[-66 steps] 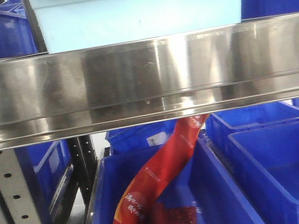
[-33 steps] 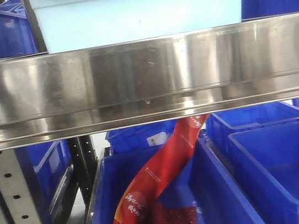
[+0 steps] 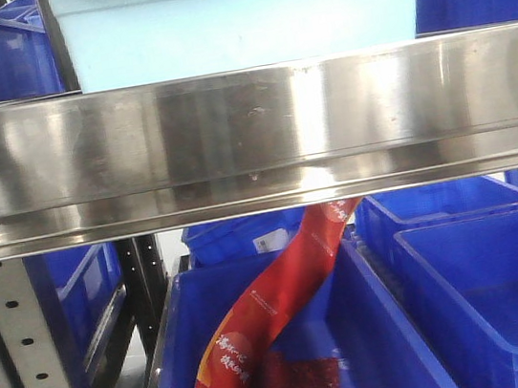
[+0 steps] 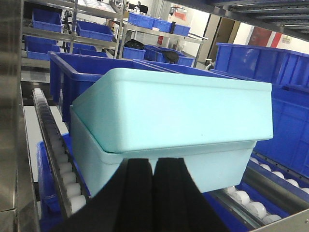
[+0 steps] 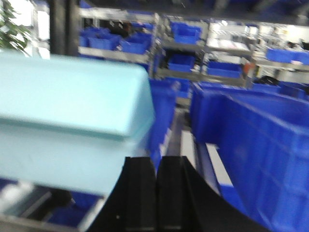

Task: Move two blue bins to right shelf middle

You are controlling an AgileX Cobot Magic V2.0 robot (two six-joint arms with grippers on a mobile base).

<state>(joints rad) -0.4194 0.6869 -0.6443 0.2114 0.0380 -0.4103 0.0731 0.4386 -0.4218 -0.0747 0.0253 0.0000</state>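
Observation:
Two pale blue bins sit stacked on a roller shelf, the upper bin [image 4: 183, 111] nested askew in the lower bin [image 4: 217, 166]. My left gripper [image 4: 153, 164] is shut with nothing in it, just in front of the lower bin's near wall. In the right wrist view the same stack, upper bin [image 5: 72, 96] over lower bin [image 5: 58, 159], lies to the left. My right gripper [image 5: 156, 162] is shut and empty beside the stack's right corner. The front view shows only a pale blue bin [image 3: 244, 17] above the shelf beam, and neither gripper.
A steel shelf beam [image 3: 250, 128] crosses the front view. Below it a dark blue bin [image 3: 384, 331] holds a red bag [image 3: 276, 317], with another dark blue bin [image 3: 494, 286] to its right. White rollers [image 4: 53, 145] run left of the stack. Tall dark blue bins [image 5: 260, 140] stand right.

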